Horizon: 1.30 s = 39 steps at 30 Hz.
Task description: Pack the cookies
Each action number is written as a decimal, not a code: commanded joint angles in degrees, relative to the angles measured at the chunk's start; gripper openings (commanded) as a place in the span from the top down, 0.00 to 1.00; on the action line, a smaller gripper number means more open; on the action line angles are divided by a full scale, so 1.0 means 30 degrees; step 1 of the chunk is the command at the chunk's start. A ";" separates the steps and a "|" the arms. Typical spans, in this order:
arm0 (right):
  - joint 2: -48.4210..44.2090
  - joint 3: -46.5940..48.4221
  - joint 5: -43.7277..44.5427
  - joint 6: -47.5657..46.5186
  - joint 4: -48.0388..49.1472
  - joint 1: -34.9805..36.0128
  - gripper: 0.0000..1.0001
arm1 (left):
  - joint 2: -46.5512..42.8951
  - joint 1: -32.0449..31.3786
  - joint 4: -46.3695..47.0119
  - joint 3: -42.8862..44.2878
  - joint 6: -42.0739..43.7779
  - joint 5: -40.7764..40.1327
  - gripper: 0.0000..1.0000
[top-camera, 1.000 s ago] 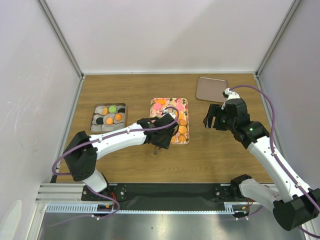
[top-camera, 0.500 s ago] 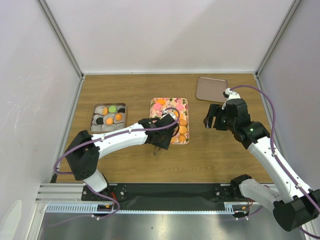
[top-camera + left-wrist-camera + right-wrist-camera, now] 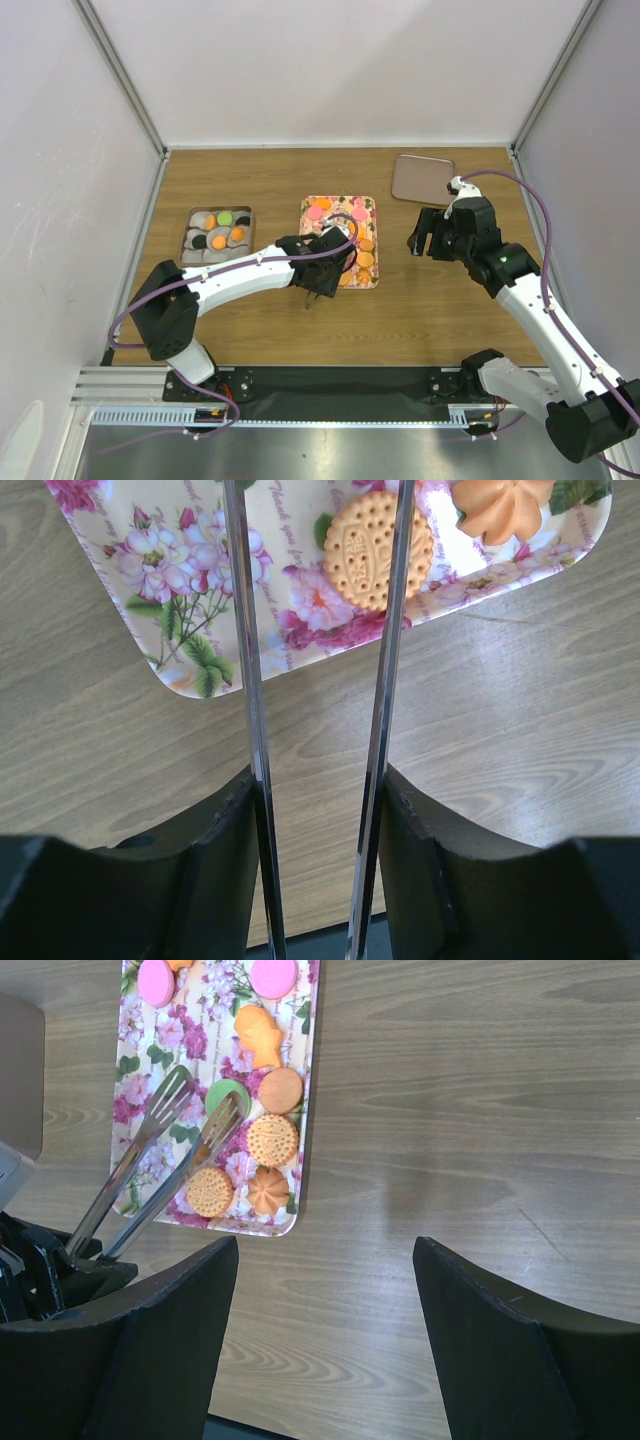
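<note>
Cookies lie on a flowered tray: pink discs, a green disc, orange ones and a dotted round biscuit. My left gripper hangs over the tray's near edge, part open, with metal tongs held between its jaws. The tongs stand apart, with their forked tips by the green disc. My right gripper is open and empty over bare wood to the right of the tray.
A grey box at the left holds white paper cups with orange, green and black cookies. A brown lid lies at the back right. White walls close in the table's left, right and far sides.
</note>
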 commanded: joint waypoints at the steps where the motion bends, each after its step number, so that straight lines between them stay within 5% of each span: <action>1: -0.0285 0.0322 -0.0140 -0.0304 0.0137 -0.0097 0.23 | -0.0375 -0.0121 0.0208 0.0620 0.0397 0.0189 0.50; 22: -0.0196 0.0322 -0.0256 -0.0363 0.0225 -0.0127 0.23 | 0.0417 -0.0210 -0.0055 0.1149 0.0485 -0.0014 0.51; 32: -0.0138 0.0410 -0.0315 -0.0509 0.0254 -0.0185 0.23 | 0.0388 -0.0005 -0.0523 0.1557 0.0690 -0.0335 0.67; 39: 0.0154 0.0673 -0.0491 -0.0568 0.0489 -0.0273 0.23 | -0.1221 0.0492 -0.1314 0.1910 0.0661 -0.0747 0.67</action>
